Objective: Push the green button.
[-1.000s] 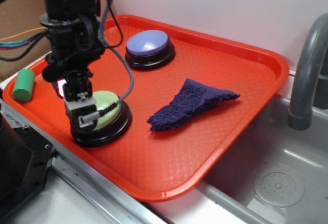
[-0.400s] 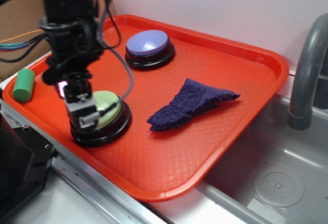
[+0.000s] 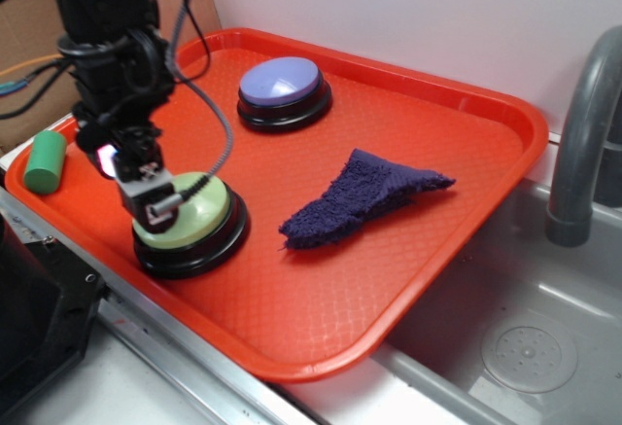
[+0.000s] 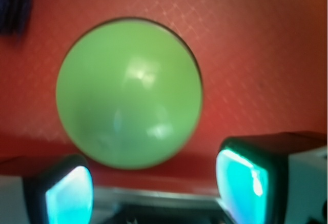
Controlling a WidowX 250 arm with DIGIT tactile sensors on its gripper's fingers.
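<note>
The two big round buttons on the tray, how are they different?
The green button has a pale yellow-green dome; the purple button has a lavender-blue one. The green button sits near the front left of the red tray, the purple button farther back. The gripper is right at the green button's edge; nothing is near the purple button. Both are round domes on black bases and look about the same size.

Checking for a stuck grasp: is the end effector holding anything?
No. The end effector is open and empty, with the green button beyond its fingers.
</note>
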